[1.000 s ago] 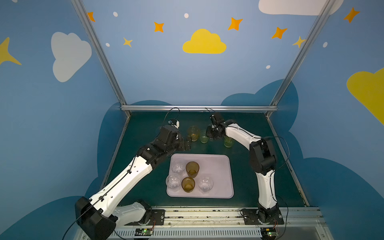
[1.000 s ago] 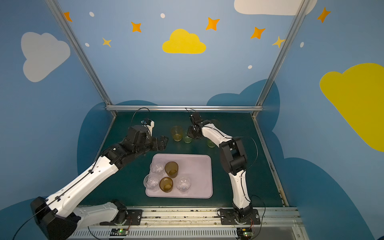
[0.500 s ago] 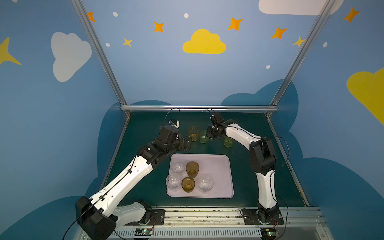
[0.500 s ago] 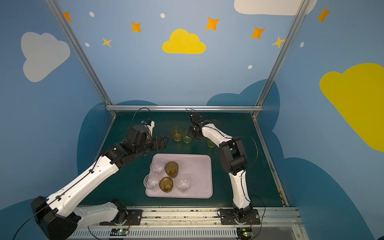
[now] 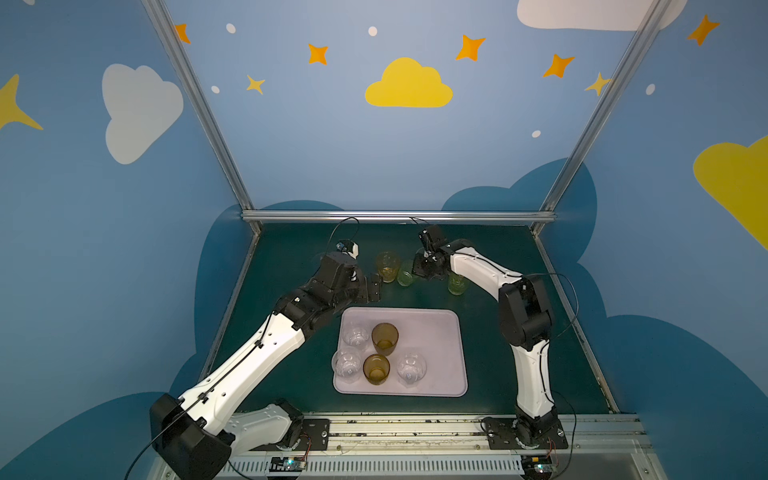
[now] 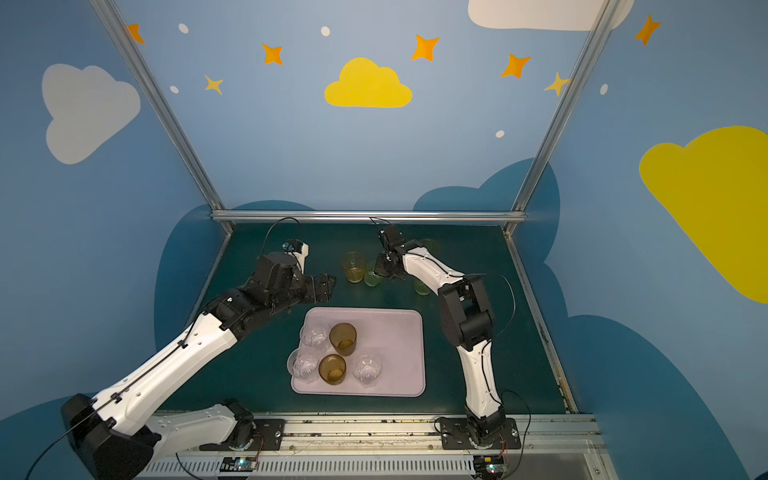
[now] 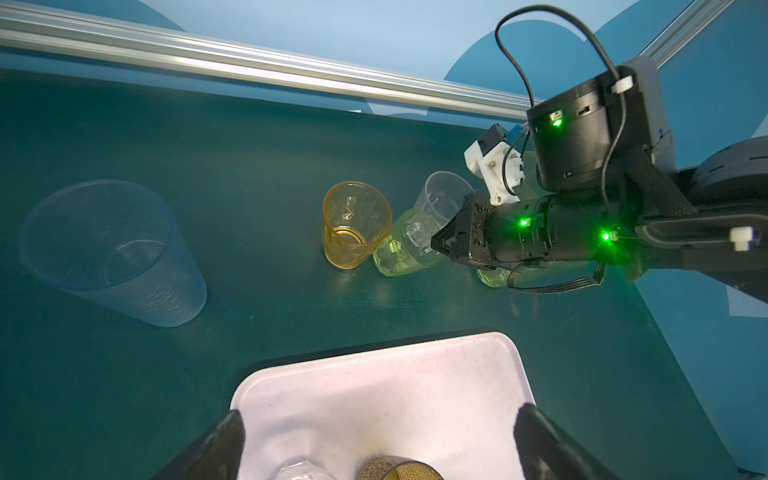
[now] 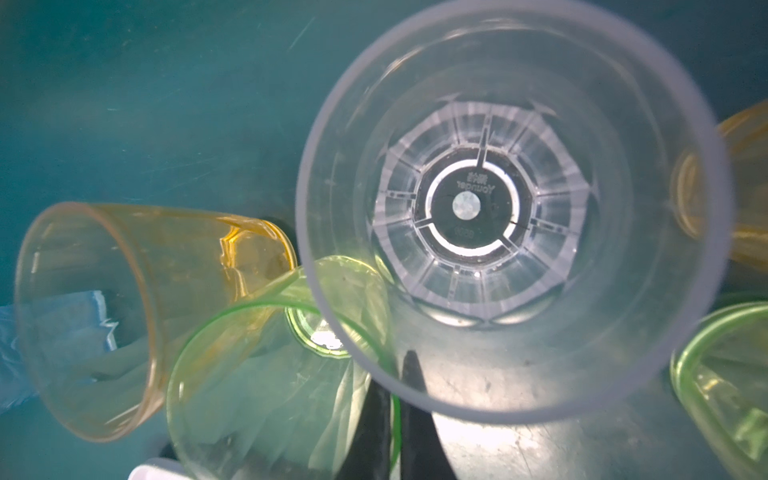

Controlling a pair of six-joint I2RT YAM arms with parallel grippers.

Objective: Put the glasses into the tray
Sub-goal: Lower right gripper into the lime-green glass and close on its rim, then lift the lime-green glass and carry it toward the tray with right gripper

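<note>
— What is all this standing on?
— A dark green worktop [image 5: 291,257]. A silver aluminium bar [image 5: 399,216] runs along its far edge and a slotted metal rail [image 5: 415,428] along its near edge.
— And the walls?
— Blue, with a yellow cloud [image 5: 408,85] painted behind, orange stars [image 5: 318,54] and a white cloud [image 5: 139,110] on a side wall.

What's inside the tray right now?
Five upright glasses stand in the tray, mostly toward its left side: three clear faceted glasses, two brown-amber glasses. Its right side is bare. Nothing covers it in both top views.
</note>
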